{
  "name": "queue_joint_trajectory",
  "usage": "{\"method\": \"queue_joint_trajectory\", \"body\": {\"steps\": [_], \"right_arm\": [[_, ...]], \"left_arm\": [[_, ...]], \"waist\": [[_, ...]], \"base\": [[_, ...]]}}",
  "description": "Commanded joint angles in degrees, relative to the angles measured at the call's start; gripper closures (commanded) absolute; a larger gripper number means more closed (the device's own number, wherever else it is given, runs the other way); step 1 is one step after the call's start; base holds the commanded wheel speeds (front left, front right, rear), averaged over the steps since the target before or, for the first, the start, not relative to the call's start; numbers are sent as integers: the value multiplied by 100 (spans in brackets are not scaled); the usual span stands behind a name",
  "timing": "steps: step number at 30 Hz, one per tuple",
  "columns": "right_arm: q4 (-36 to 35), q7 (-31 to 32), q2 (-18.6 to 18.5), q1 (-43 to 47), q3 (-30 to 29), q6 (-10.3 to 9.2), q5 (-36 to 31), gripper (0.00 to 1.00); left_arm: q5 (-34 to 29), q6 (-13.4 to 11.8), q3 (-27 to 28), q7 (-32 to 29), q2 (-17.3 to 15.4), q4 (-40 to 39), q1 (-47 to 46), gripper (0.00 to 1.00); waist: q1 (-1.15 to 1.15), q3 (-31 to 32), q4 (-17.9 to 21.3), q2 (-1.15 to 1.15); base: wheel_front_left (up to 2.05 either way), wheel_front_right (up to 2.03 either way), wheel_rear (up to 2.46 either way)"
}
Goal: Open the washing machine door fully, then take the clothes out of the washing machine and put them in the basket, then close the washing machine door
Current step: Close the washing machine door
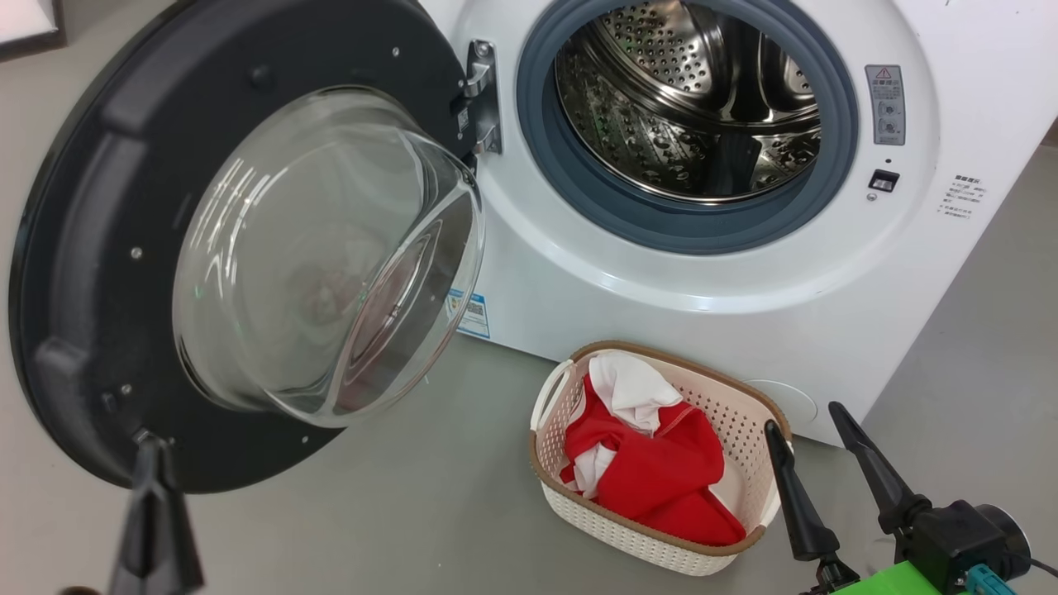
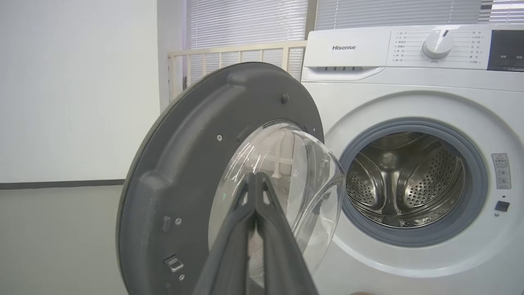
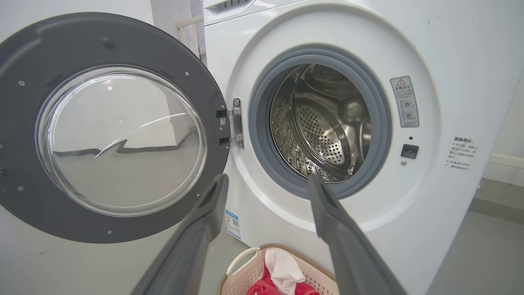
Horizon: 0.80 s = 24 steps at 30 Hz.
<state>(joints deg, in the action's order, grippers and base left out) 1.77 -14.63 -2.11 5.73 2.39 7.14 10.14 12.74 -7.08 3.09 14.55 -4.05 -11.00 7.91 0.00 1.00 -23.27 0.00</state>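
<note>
The washing machine door (image 1: 99, 248) stands swung wide to the left, its clear glass bowl (image 1: 331, 256) bulging toward me. The white washing machine (image 1: 744, 281) shows a bare steel drum (image 1: 686, 99). On the floor before it sits the basket (image 1: 628, 537) with the red and white clothes (image 1: 661, 471) inside. My left gripper (image 1: 153, 446) is shut on nothing, its tip at the door's lower rim; the left wrist view has its fingers (image 2: 256, 180) pointing at the bowl. My right gripper (image 1: 803, 417) is open beside the basket's right end, and its right wrist view (image 3: 268, 180) faces the drum.
Grey floor (image 1: 413, 496) runs between the door and the basket. A pale wall (image 2: 77, 90) and a wooden railing (image 2: 237, 49) stand behind the door. The machine's knob (image 2: 438, 44) is on the top panel. The door hinge (image 1: 482, 99) sits left of the gasket.
</note>
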Motion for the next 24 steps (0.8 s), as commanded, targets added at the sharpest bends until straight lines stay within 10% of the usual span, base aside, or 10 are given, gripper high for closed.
{"method": "queue_joint_trajectory", "body": {"steps": [1, 10, 24], "right_arm": [[-132, -37, -76, -92, 109, 35, 12, 0], [-121, -37, -76, -42, 98, 35, -5, 0], [-45, -37, -76, 28, 145, 35, 36, 0]], "left_arm": [[41, -10, 308, 42, -15, -279, -306, 100], [554, 169, 1090, 44, 28, -546, -769, 100], [3623, 616, 2797, -528, -242, 1175, -2514, 100]], "waist": [[0, 11, 14, 0], [0, 78, 50, 0], [0, 195, 172, 0]], "base": [[0, 0, 0], [0, 0, 0], [0, 0, 0]]}}
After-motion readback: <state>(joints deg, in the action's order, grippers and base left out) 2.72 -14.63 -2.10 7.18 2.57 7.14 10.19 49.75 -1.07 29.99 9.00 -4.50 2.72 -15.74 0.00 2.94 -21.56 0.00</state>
